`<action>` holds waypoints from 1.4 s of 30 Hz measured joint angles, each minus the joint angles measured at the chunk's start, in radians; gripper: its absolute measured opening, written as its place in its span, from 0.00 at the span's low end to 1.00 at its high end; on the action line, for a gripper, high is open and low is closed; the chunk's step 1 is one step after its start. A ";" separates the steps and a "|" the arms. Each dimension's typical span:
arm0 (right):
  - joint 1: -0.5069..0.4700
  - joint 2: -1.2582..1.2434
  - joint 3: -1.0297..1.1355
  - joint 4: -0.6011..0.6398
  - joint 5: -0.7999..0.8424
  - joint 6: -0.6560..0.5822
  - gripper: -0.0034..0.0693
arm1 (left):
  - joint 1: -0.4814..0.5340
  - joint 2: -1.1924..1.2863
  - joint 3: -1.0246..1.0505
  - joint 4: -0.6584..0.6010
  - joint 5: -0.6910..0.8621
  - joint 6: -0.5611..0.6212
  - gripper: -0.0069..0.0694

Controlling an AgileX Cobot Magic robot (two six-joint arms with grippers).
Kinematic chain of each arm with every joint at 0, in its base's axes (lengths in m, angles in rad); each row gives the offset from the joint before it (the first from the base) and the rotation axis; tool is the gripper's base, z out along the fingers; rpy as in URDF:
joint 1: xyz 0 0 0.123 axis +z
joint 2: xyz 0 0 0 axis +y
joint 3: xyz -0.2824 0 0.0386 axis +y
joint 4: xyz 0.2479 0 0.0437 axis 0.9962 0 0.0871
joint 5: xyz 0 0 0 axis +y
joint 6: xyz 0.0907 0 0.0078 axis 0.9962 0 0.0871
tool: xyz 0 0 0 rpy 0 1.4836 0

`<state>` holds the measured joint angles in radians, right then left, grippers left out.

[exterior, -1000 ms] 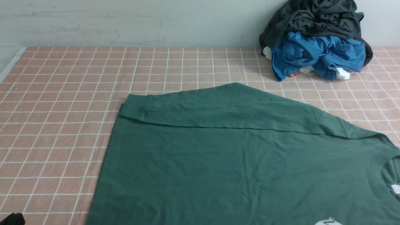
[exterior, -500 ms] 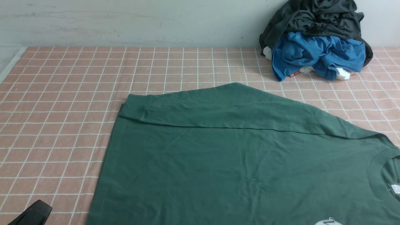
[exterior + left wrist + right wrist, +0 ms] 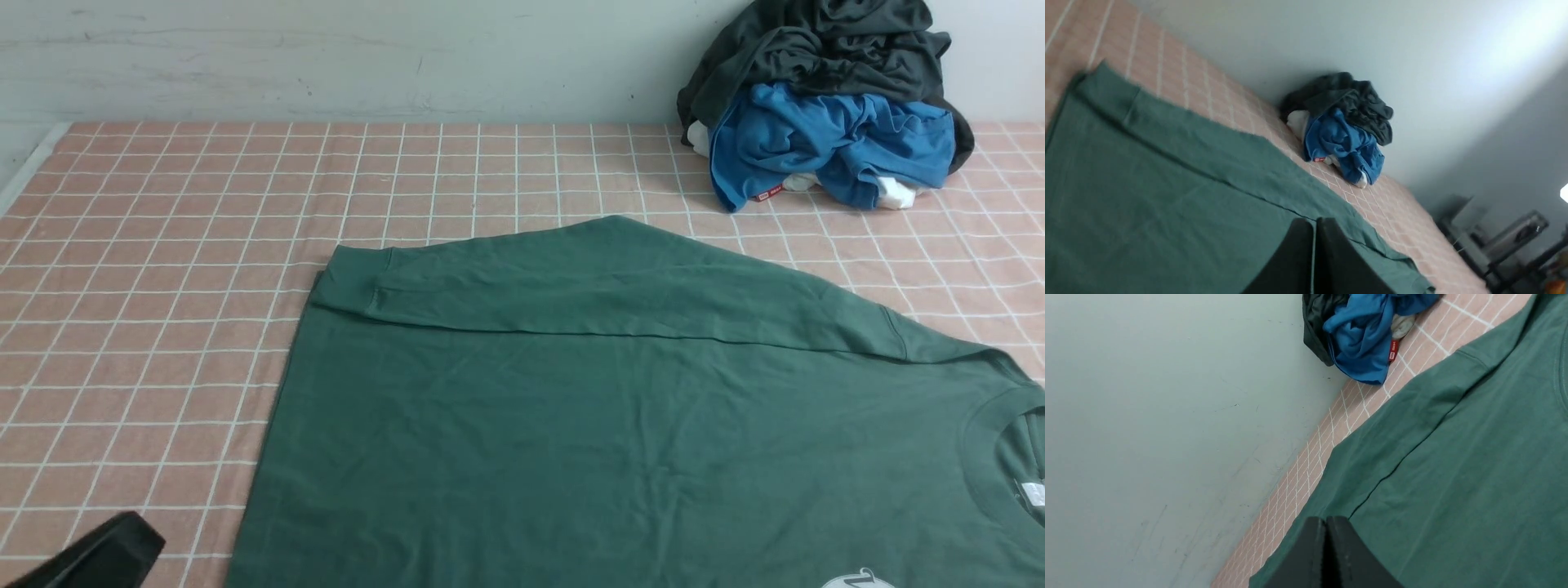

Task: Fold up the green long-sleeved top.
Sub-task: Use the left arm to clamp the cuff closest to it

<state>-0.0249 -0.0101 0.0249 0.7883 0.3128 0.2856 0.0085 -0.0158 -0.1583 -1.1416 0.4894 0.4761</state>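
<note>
Pincers, two, black, both empty.

1. The left pincer (image 3: 140, 537) has its jaws pressed together on nothing. Its tip shows at the near left corner of the front view, over bare cloth beside the garment's hem end (judged to be poised for a first grasp there).
2. The right pincer (image 3: 1326, 521) is likewise closed and empty and lies outside the front view. Its own wrist camera shows it above the garment's body panel; it does not touch it.
3. The green long-sleeved top (image 3: 620, 425) is a large sweatshirt of dark forest-green cotton. It lies flat and front-up on the worktop (image 3: 163, 245), filling the near centre and right and running off the near edge of the view. It is judged to be spread this way so that its edges can be reached.
   - The round ribbed collar (image 3: 992, 457) lies to the robot's right, with a small neck label (image 3: 1033, 494) inside it.
   - A sliver of white front print (image 3: 861, 580) shows at the near edge.
   - The far sleeve (image 3: 571, 286) is laid along the body's far side, and its ribbed cuff (image 3: 355, 282) sits at the hem-end corner. One sleeve fold is judged to be in place and the body folds not yet made.
   - The fabric is smooth with only faint creases. The near sleeve is not visible.
4. The worktop is covered in pink cloth with white grid lines.
5. A pile sits at the far right, well apart from the top and against the pale wall (image 3: 326, 57). It holds a bright blue crumpled garment (image 3: 824, 143) under a dark grey-black garment (image 3: 816, 45) and is judged to be set aside.
</note>
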 joint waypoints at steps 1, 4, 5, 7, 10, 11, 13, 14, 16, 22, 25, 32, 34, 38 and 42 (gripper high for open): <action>0.000 0.000 0.000 0.002 0.001 -0.031 0.03 | 0.000 0.008 -0.038 0.035 0.011 0.032 0.09; 0.000 0.000 -0.034 0.003 0.033 -0.203 0.03 | 0.000 0.112 -0.162 0.230 0.068 0.049 0.09; 0.000 0.000 -0.056 -0.004 0.036 -0.243 0.03 | 0.000 0.159 -0.192 0.308 0.096 0.037 0.09; 0.000 0.032 -0.120 -0.029 0.037 -0.327 0.03 | 0.000 0.255 -0.262 0.456 0.183 -0.014 0.09; 0.000 0.123 -0.244 -0.099 0.076 -0.438 0.03 | -0.004 0.408 -0.369 0.664 0.347 -0.082 0.09; 0.000 0.195 -0.312 -0.143 0.123 -0.492 0.03 | -0.014 0.465 -0.415 0.748 0.419 -0.102 0.09; 0.000 0.252 -0.373 -0.183 0.174 -0.526 0.03 | -0.025 0.532 -0.455 0.810 0.485 -0.120 0.09; 0.000 0.338 -0.471 -0.238 0.277 -0.567 0.03 | -0.049 0.605 -0.492 0.884 0.546 -0.139 0.09; 0.003 0.438 -0.563 -0.294 0.381 -0.599 0.03 | -0.091 0.684 -0.520 0.947 0.591 -0.162 0.09; 0.140 0.740 -0.751 -0.360 0.731 -0.619 0.03 | -0.291 0.947 -0.537 1.030 0.614 -0.184 0.12; 0.251 0.826 -0.769 -0.374 0.855 -0.633 0.03 | -0.372 1.070 -0.537 1.037 0.604 -0.187 0.19; 0.376 0.906 -0.768 -0.434 0.925 -0.648 0.03 | -0.447 1.288 -0.540 1.048 0.471 -0.189 0.45; 0.382 0.907 -0.768 -0.440 0.927 -0.648 0.03 | -0.448 1.355 -0.540 1.055 0.405 -0.189 0.52; 0.383 0.907 -0.768 -0.447 0.923 -0.648 0.03 | -0.448 1.476 -0.540 1.059 0.307 -0.189 0.59; 0.383 0.907 -0.768 -0.448 0.919 -0.648 0.03 | -0.448 1.574 -0.542 1.057 0.260 -0.189 0.60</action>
<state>0.3586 0.8964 -0.7435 0.3403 1.2318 -0.3625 -0.4399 1.5580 -0.7005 -0.0847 0.7494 0.2869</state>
